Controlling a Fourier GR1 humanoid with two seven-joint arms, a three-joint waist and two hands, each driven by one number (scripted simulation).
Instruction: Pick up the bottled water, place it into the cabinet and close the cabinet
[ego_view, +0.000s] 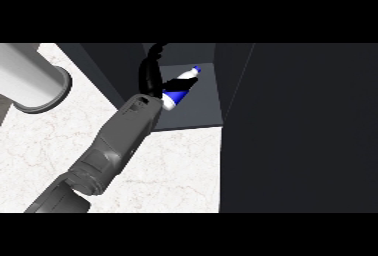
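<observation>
Head view looks steeply down on a counter (170, 170) of white stone with thin grey veins, which fills the lower left and the middle of the frame. At the upper left stands one grey cylinder (29, 80) with a wider rim at its lower end; I cannot tell what it is. The right part of the frame is taken by a large dark panel (303, 130), very likely the open door of the cabinet. Between this panel and a dark wall at the upper middle is the cabinet (199, 112), with a grey-blue floor that meets the counter at its lower edge.

One bottled water (179, 87) lies tilted on the cabinet floor in the upper middle of the frame, its blue cap toward the upper right, with a blue label and a white lower end.

One grey forearm (111, 150) comes from the lower left and goes up to the cabinet. At its end one black hand (150, 75) shows; from the picture alone I cannot tell whether it is left or right. The hand is just at the left of the bottle. Its fingers are held close together and bend at the top, but I cannot tell whether they touch the bottle.
</observation>
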